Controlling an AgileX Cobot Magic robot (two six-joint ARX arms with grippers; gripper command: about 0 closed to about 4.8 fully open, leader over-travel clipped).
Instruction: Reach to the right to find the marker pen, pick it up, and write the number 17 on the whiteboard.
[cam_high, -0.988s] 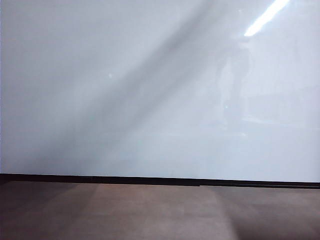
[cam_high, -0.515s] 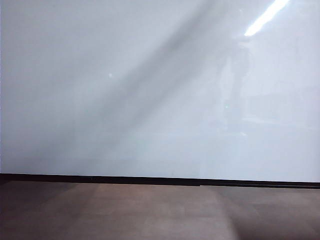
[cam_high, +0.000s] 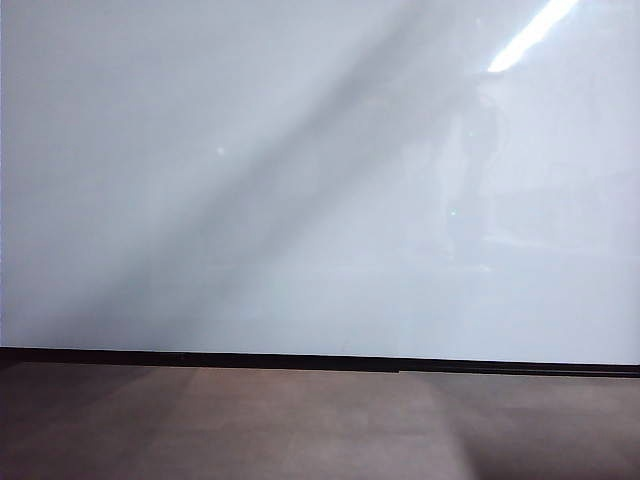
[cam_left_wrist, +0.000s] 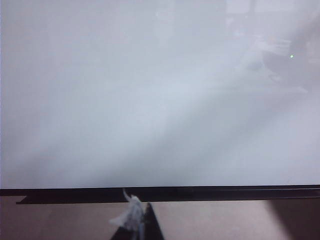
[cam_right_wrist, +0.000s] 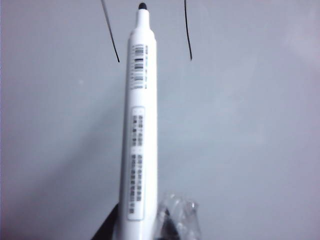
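Close before the right wrist camera, the right gripper is clamped on the marker pen, its jaws narrowed onto the rear of the white barrel; only the dark finger tips show at the edge of that view, one of them wrapped in crinkled clear plastic. From the grip the pen runs straight out toward the whiteboard, label and barcode facing the camera, with its uncapped black tip at the far end, close to the glossy surface; whether the tip touches the board I cannot tell. Two thin black strokes are already on the board, one slanted stroke on one side of the tip and one nearly straight stroke on the other, both passing out of the frame. In the exterior view neither arm nor gripper appears; the whiteboard fills most of the picture as a pale, reflective panel with a black strip along its lower edge, standing above a brown-grey matte surface, and a bright streak of light is mirrored near its upper right corner. In the left wrist view the same board and its black edge strip fill the frame, and only a small pale, plastic-wrapped piece of the left gripper shows at the frame edge, above the brown-grey surface and well short of the board; whether its jaws are spread or pressed together I cannot tell.
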